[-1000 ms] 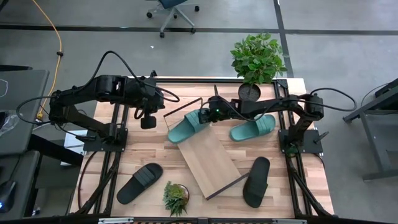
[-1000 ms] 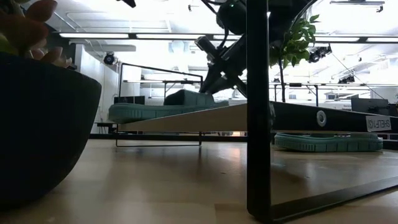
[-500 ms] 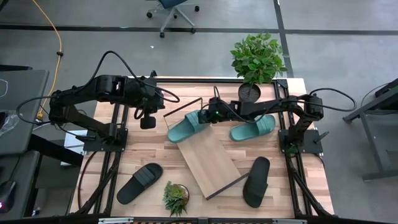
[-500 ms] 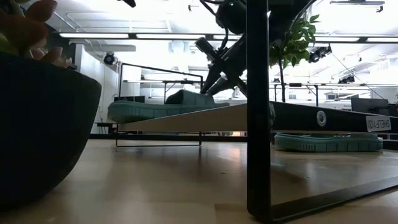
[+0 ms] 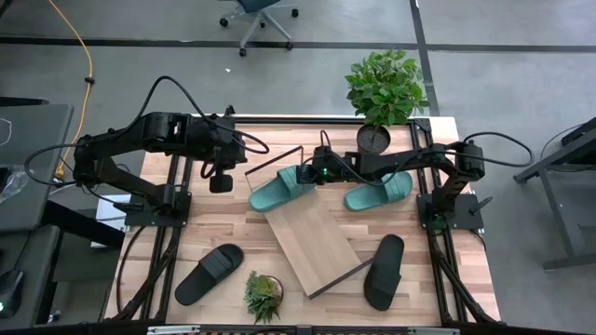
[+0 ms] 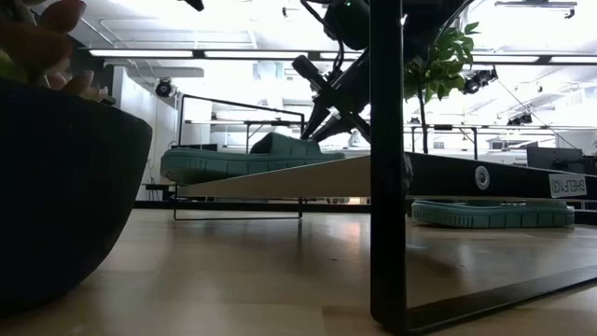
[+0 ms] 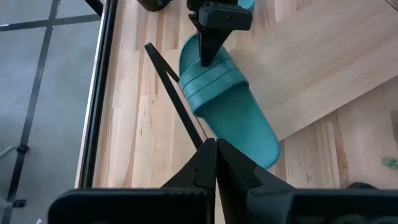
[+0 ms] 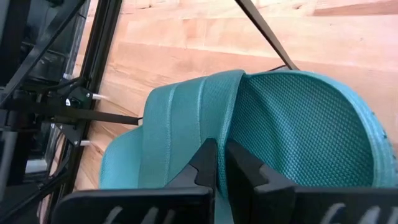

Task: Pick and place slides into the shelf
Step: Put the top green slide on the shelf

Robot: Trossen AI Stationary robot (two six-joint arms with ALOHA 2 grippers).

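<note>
Wood tabletop [image 5: 223, 228]: near you, two black slides [image 5: 209, 273] [image 5: 384, 271] flank the slanted shelf [image 5: 311, 241]. Your right gripper [image 5: 310, 176] pinches a teal slide [image 5: 282, 188] by its strap at the shelf's far end; its mate [image 5: 378, 192] lies right. Left gripper [image 5: 222, 182] hangs far left, fingers pressed together.

Grey floor [image 5: 140, 65], office chair [image 5: 261, 14], ceiling strip lights [image 6: 233, 53]

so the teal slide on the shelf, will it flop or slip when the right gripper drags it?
The teal slide probably holds its shape: its thick ribbed sole looks straight in the low view. The right gripper, shut on its strap, may flex that first. It could slip, since the shelf board is smooth and slanted.
</note>
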